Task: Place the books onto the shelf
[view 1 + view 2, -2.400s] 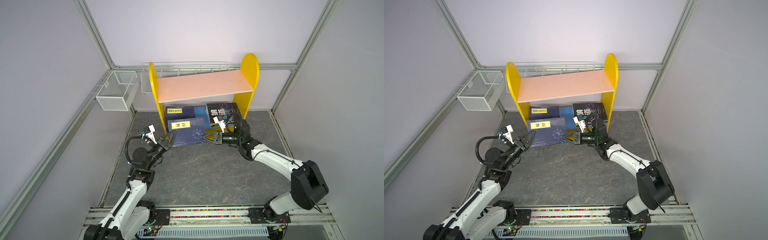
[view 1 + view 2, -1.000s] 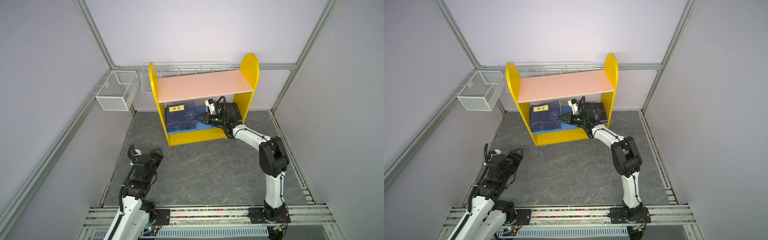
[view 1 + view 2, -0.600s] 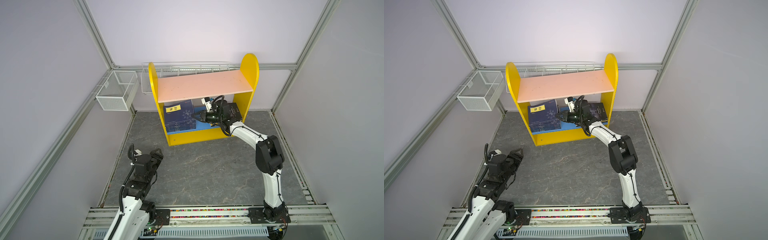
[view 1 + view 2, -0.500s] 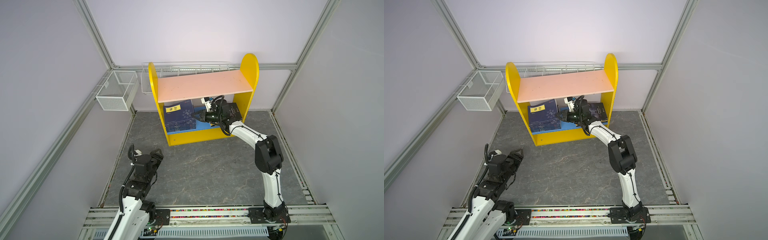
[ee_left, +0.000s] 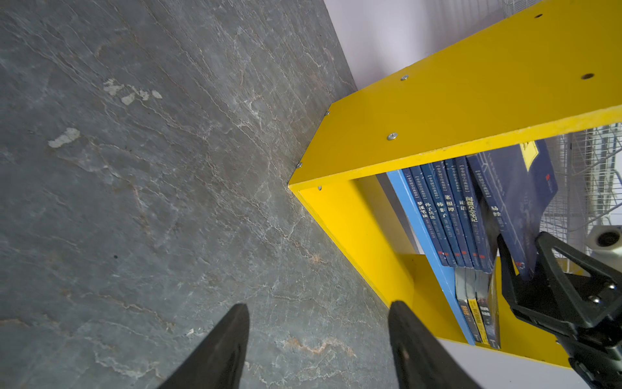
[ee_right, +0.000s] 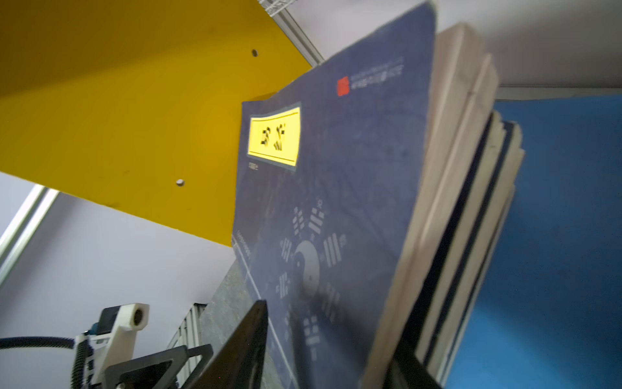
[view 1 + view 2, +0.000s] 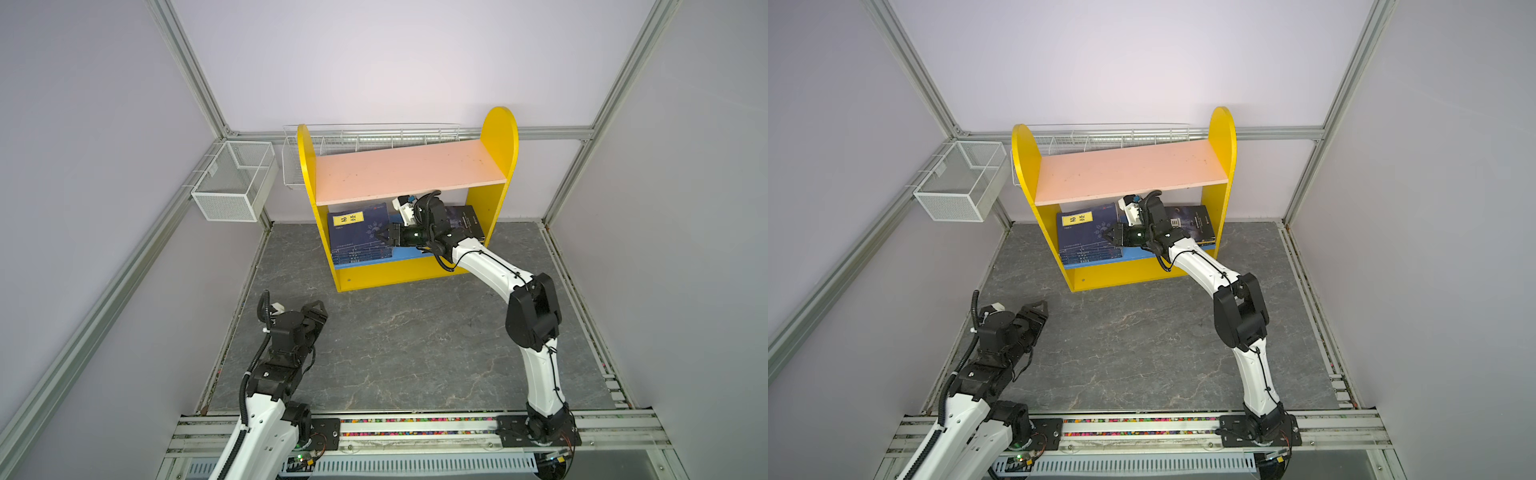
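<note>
Counting one shelf [image 7: 500, 137] at 12 o'clock, two book stacks [image 7: 359, 252]; left fingers [image 5: 218, 353] wide, empty; right fingers [image 6: 242, 340] parted astride one tilted navy book [image 6: 336, 202].

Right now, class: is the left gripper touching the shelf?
Apart. Both top views show bare floor between the left gripper and the shelf.

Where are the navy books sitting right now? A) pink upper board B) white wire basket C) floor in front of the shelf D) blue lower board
D: the navy books rest on the blue lower board, beneath the pink upper board.
</note>
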Robot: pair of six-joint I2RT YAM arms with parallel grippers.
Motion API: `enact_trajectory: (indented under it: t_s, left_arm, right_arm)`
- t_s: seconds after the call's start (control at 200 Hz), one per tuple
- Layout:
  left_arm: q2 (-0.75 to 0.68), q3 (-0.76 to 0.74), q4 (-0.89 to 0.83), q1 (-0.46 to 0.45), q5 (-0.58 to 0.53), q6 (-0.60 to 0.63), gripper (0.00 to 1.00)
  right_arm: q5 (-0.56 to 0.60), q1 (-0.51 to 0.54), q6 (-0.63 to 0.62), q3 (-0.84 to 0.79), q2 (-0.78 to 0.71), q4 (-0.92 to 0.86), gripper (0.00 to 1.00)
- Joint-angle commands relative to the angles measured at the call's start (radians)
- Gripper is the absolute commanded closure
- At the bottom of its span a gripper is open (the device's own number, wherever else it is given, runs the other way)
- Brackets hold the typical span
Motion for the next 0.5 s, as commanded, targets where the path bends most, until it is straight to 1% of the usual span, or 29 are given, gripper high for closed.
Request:
enact_trajectory:
  t_s: [0.0, 0.16, 0.245, 0.31, 0.385, 0.43, 0.495]
  left_arm:
    - [-0.001, -0.004, 0.011, 0.003, 0.006, -0.016, 0.34]
    - [0.002, -0.008, 0.018, 0.004, 0.012, -0.017, 0.34]
    - [0.001, -0.007, 0.018, 0.004, 0.014, -0.018, 0.34]
    - [0.000, -0.006, 0.019, 0.003, 0.014, -0.018, 0.34]
    - [0.001, -0.007, 0.027, 0.003, 0.020, -0.017, 0.34]
    - [0.001, -0.008, 0.040, 0.004, 0.028, -0.014, 0.34]
    - [0.007, -0.006, 0.064, 0.003, 0.043, -0.010, 0.34]
  right_arm:
    - [0.103, 0.010, -0.108, 0.064, -0.011, -0.077, 0.47]
    - [0.151, 0.020, -0.149, 0.107, 0.003, -0.115, 0.46]
    - [0.166, 0.028, -0.150, 0.127, 0.020, -0.128, 0.49]
    - [0.174, 0.034, -0.143, 0.129, 0.027, -0.119, 0.57]
    - [0.185, 0.037, -0.120, 0.129, 0.035, -0.105, 0.72]
    - [0.188, 0.036, -0.106, 0.129, 0.039, -0.093, 0.77]
    - [0.189, 0.037, -0.089, 0.124, 0.041, -0.079, 0.80]
